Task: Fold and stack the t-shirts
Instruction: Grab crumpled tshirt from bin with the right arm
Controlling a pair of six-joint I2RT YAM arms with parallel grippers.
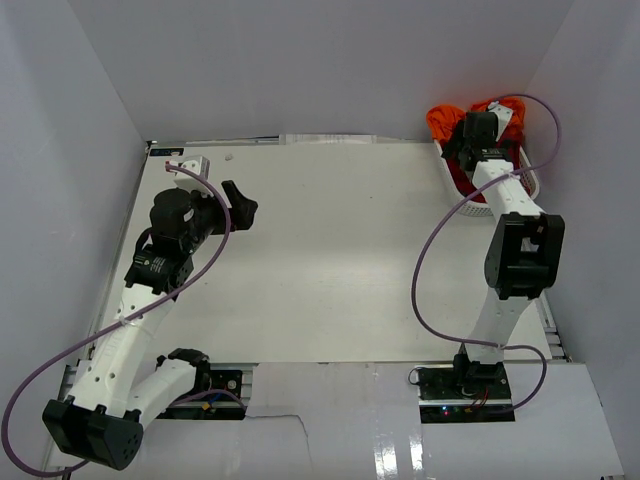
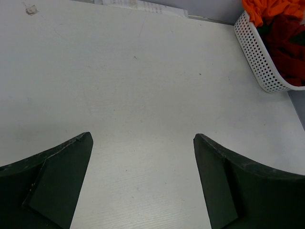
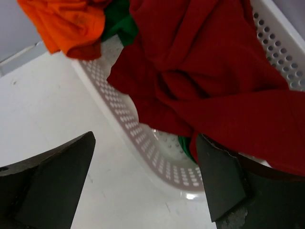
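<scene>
The t-shirts lie heaped in a white perforated basket (image 3: 143, 138) at the table's far right corner. A dark red one (image 3: 205, 71) fills most of it, a bright orange one (image 3: 66, 24) hangs over the far rim, and a green one (image 3: 119, 24) peeks out between them. My right gripper (image 3: 144, 138) is open over the basket's near wall, one finger by the red fabric and the other above the table, holding nothing. From above, the right gripper (image 1: 462, 152) covers the basket (image 1: 528, 180). My left gripper (image 1: 243, 207) hovers open and empty over the table's left side.
The left wrist view shows bare white table (image 2: 143, 86) with the basket (image 2: 259, 62) at its far right, orange shirt (image 2: 271, 9) and red shirt (image 2: 288, 43) inside. Grey walls close in the table on three sides. A small white object (image 1: 188, 163) sits at the back left.
</scene>
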